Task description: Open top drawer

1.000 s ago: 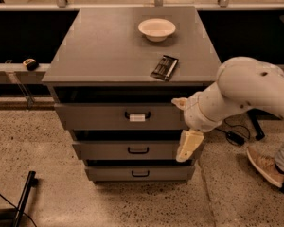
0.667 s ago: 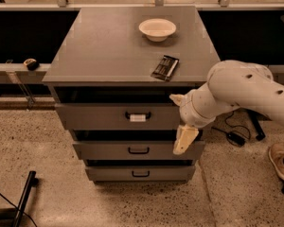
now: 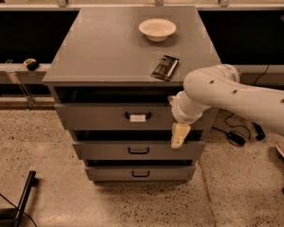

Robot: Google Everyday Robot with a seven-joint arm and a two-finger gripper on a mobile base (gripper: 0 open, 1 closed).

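The grey cabinet [image 3: 109,56] stands in the middle of the camera view with three drawers. The top drawer [image 3: 94,116] is the widest; its dark handle [image 3: 137,116] carries a small white tag. It sits nearly flush with the cabinet front. My gripper [image 3: 180,135] hangs from the white arm in front of the top drawer's right end, to the right of the handle and slightly below it. Two cream fingertips show.
A white bowl [image 3: 157,29] and a dark flat packet [image 3: 165,67] lie on the cabinet top. Two narrower drawers [image 3: 138,150] with plain black handles sit below. A black pole [image 3: 23,197] leans at lower left. Cables [image 3: 234,137] lie on the floor at right.
My arm and gripper have moved left across the cabinet front, closer to the top drawer's handle. The drawer has not moved.
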